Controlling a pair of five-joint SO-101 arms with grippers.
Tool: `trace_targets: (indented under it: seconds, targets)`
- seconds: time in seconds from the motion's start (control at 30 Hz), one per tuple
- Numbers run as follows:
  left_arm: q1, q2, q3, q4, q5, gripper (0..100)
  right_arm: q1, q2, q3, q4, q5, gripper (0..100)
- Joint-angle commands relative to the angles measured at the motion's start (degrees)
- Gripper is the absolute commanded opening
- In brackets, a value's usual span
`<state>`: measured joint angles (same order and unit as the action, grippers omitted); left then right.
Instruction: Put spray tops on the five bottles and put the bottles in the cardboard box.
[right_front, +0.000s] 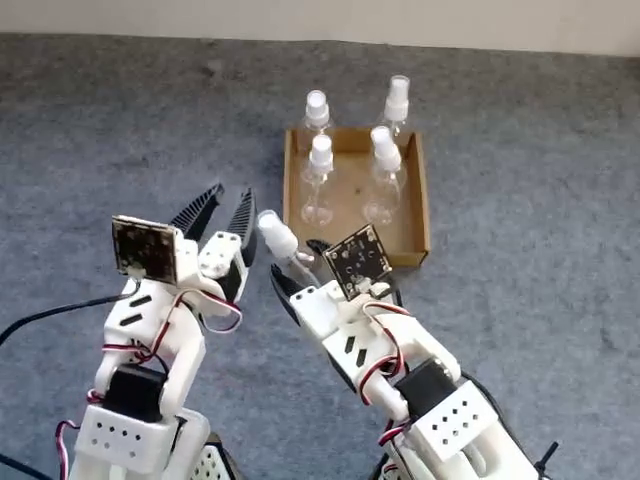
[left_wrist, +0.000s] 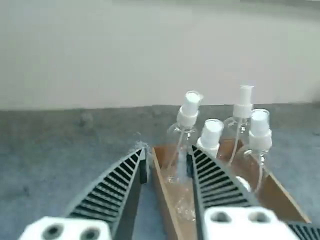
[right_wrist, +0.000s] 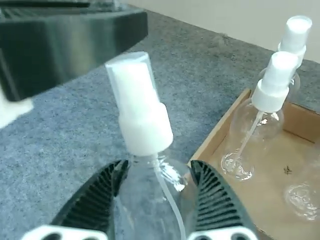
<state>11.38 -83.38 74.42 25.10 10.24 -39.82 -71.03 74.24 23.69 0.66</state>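
Clear plastic bottle (right_wrist: 150, 210), white spray top (right_wrist: 140, 115) fitted, gripped between jaws of right pincer (right_wrist: 159, 172), just outside near corner of cardboard box (right_front: 410, 258). Left pincer (right_front: 231, 197) open, empty, beside spray top. Four other capped bottles (right_front: 318, 185): two inside box, two by far rim. Advice: hold firm, lift over near wall, lower upright onto bare floor, clear of standing bottles.

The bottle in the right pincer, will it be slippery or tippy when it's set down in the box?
Probably light: the bottle looks clear and empty. Its smooth round wall may slip or twist in the right pincer. With its tall spray top, it could tip when stood up.
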Motion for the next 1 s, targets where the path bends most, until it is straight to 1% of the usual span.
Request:
trace_targets:
  seconds: [0.0, 0.1, 0.17, 0.3, 0.37, 0.5, 0.7, 0.8, 0.83, 0.97]
  targets:
    - [3.2, 0.8, -0.7, -1.0, -2.0, 12, 0.2, -0.2, -0.8, -1.1, -0.2, 0.5]
    - [2.9, 0.8, -0.7, -1.0, -2.0, 12, 0.4, -0.2, -0.8, -1.0, -0.2, 0.5]
    - [0.9, 0.7, -0.8, -1.0, -1.8, 12, 0.6, -0.2, -1.2, -1.0, -0.3, 0.5]
    - [-3.5, 0.7, -1.1, -1.1, -1.7, 12, 5.1, 0.0, -2.1, -1.0, -0.3, 0.5]
    - [-4.5, 0.7, -1.7, -0.6, -1.7, 12, 7.6, 0.4, -5.8, -0.8, -0.3, 0.5]
    - [-4.0, 0.7, -3.3, 4.0, -1.8, 12, 12.4, 5.5, -16.9, 2.9, -0.3, 0.5]
    - [0.6, 1.2, -3.7, 7.1, -2.9, 13, 13.3, 21.6, -39.1, 9.4, -0.6, 0.5]
    - [5.0, 1.3, -3.7, 7.2, -9.5, 13, 13.2, 29.1, -48.7, 12.6, -1.0, 0.5]
    - [6.4, 1.3, -3.7, 7.2, -10.6, 13, 13.0, 31.4, -51.3, 13.6, -2.2, 0.5]
    - [9.9, 1.4, -3.9, 9.3, -11.2, 21, 10.6, 39.0, -59.4, 18.2, -6.3, 0.5]
